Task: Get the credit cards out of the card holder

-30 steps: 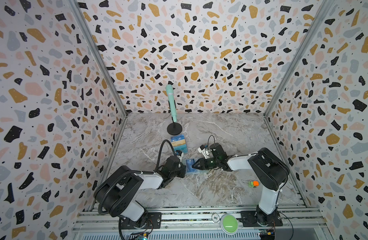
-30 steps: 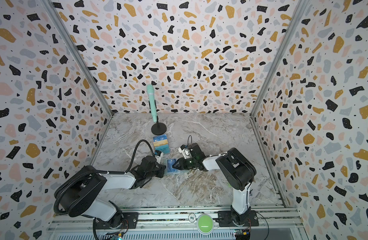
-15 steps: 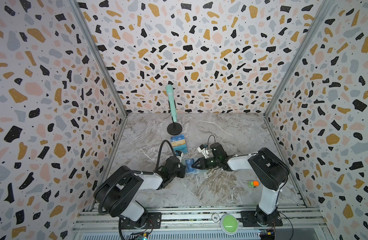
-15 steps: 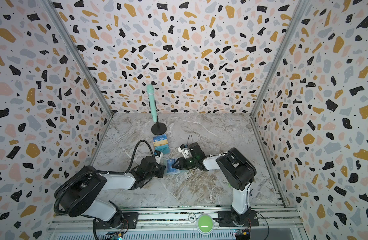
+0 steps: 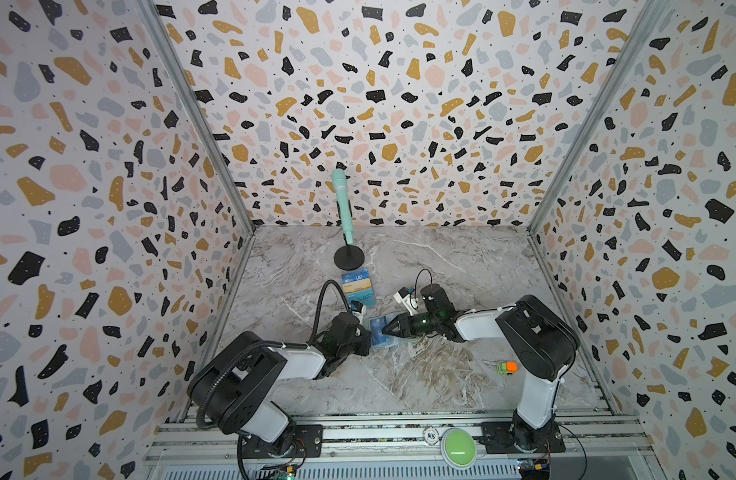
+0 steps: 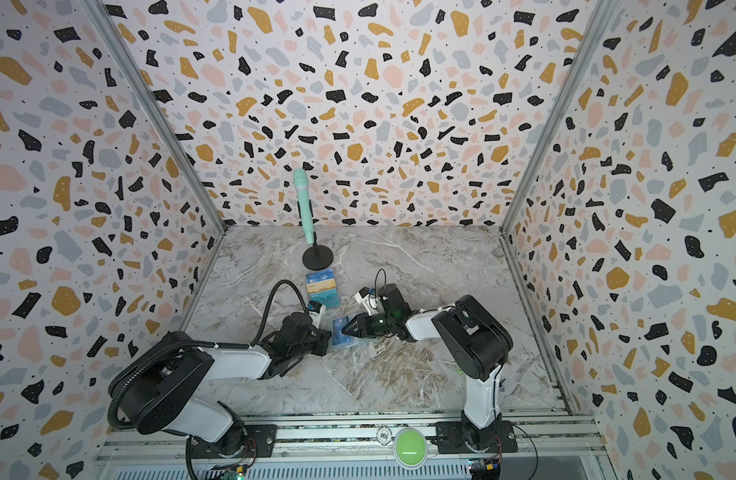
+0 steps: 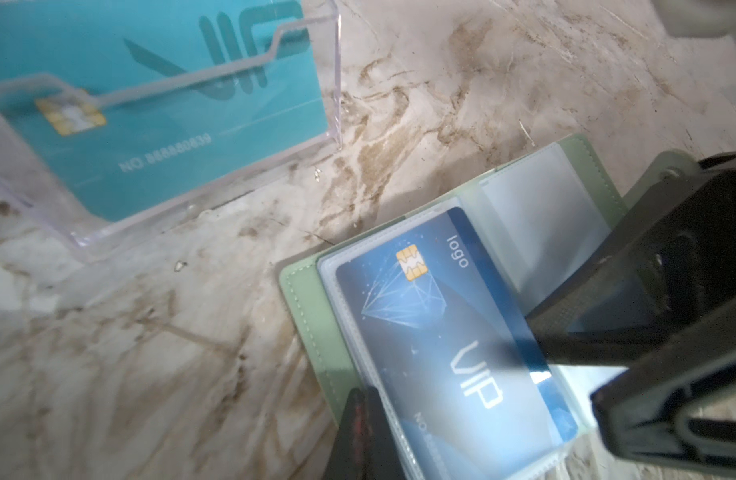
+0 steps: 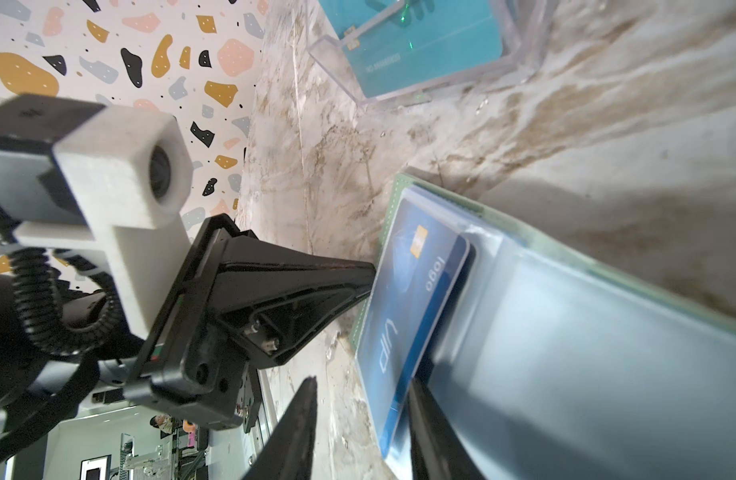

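On veined marble (image 5: 420,374), closed left end effector (image 8: 370,272) touches stitched card holder (image 7: 304,299); right end effector (image 8: 362,382) stands half-spread.

A mint-green card holder (image 7: 304,316) lies open and flat between the left gripper (image 8: 368,270), whose closed tip touches its outer cover edge, and the right gripper (image 5: 385,331). A dark blue card (image 7: 441,332) marked VIP, gold chip up, sits in its clear sleeve, one end between the right gripper's parted jaws.

card holder (image 7: 312,316) 1 | dark blue card (image 7: 441,332) 1 | clear stand (image 7: 335,83) 1 | microphone (image 5: 342,203) 1 | green button (image 5: 457,443) 1
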